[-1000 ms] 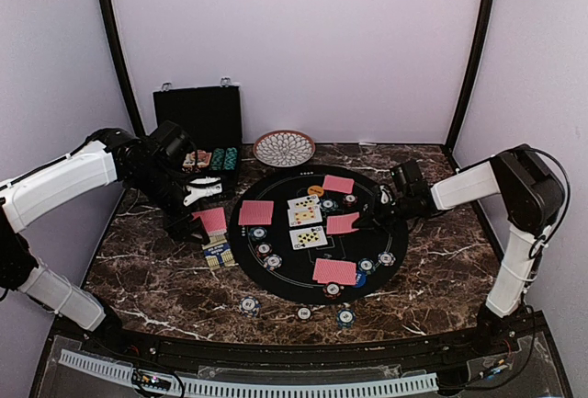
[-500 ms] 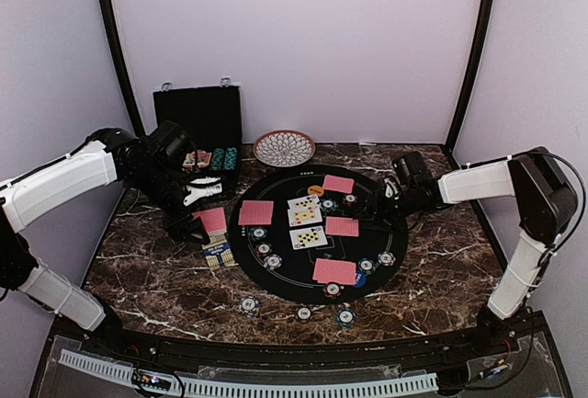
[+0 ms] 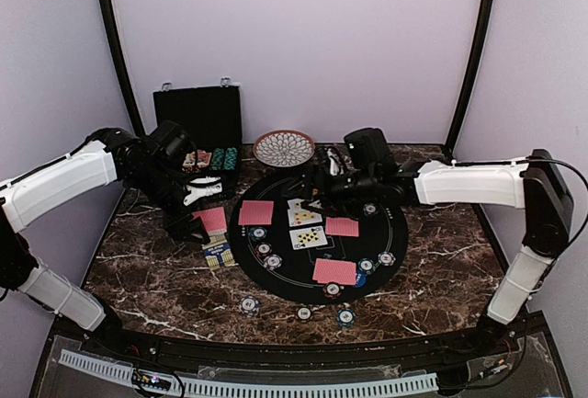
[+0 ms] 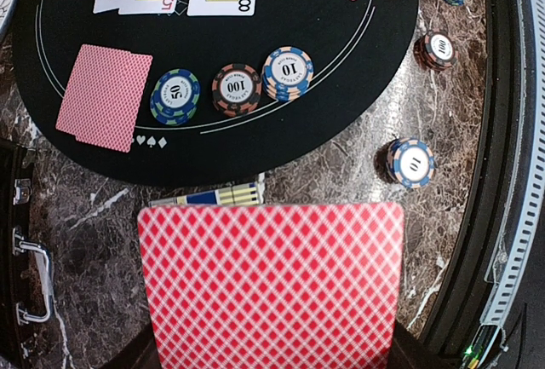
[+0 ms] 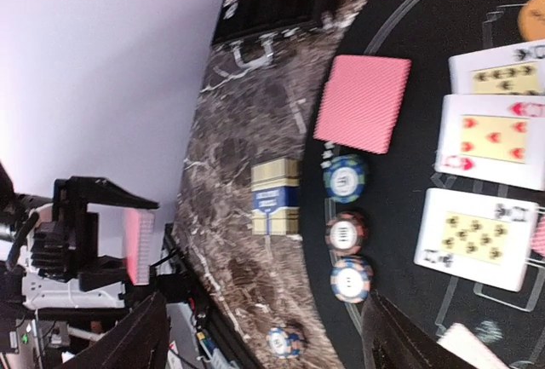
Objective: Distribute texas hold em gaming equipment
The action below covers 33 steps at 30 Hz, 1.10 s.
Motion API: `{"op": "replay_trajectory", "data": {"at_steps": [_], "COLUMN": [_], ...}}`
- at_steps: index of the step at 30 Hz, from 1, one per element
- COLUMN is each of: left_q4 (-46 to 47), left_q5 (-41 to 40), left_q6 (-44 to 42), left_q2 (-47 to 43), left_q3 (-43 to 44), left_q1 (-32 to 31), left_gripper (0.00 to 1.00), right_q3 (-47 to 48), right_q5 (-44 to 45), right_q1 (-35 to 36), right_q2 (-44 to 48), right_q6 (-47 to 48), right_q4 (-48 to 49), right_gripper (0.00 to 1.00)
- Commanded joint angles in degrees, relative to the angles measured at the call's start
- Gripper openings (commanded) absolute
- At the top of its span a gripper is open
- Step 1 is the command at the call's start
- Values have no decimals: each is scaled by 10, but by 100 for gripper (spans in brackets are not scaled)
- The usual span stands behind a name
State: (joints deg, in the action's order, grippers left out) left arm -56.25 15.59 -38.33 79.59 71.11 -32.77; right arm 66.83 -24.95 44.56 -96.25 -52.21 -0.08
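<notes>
My left gripper (image 3: 204, 211) is shut on a stack of red-backed playing cards (image 4: 271, 284) held above the marble, left of the round black mat (image 3: 317, 233); the cards cover its fingers. My right gripper (image 5: 268, 343) hangs open and empty over the mat's far side (image 3: 310, 183). On the mat lie face-up cards (image 3: 305, 214), four sets of red-backed cards (image 3: 255, 212) (image 3: 342, 226) (image 3: 334, 271) and poker chips (image 4: 236, 89). More chips (image 3: 249, 304) sit on the marble near the front. An orange button disc (image 5: 535, 18) shows at the edge of the right wrist view.
A blue and gold card box (image 3: 218, 253) lies beside the mat's left edge. The open black case (image 3: 197, 127) stands at the back left, the patterned dish (image 3: 284, 148) behind the mat. My right arm (image 3: 459, 182) stretches across the mat's far right.
My right gripper opened, left a red-backed card on the mat's right side, and swung left to the mat's far side. The left arm has not moved.
</notes>
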Motion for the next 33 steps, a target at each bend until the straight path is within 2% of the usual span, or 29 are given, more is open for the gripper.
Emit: {"op": "replay_trajectory", "data": {"at_steps": [1, 11, 33], "left_q4": [-4, -3, -6], "left_q5": [10, 15, 21], "left_q6": [0, 1, 2], "left_q2": [-9, -13, -9], "left_q3": [17, 14, 22], "left_q1": [1, 2, 1], "left_gripper": [0, 0, 0], "right_q3": [49, 142, 240], "right_q5": [-47, -93, -146], "right_q1": [56, 129, 150], "right_q2": [-60, -162, -267], "right_q6": [-61, -113, -159], "right_q4": [109, 177, 210], "right_gripper": [80, 83, 82]}}
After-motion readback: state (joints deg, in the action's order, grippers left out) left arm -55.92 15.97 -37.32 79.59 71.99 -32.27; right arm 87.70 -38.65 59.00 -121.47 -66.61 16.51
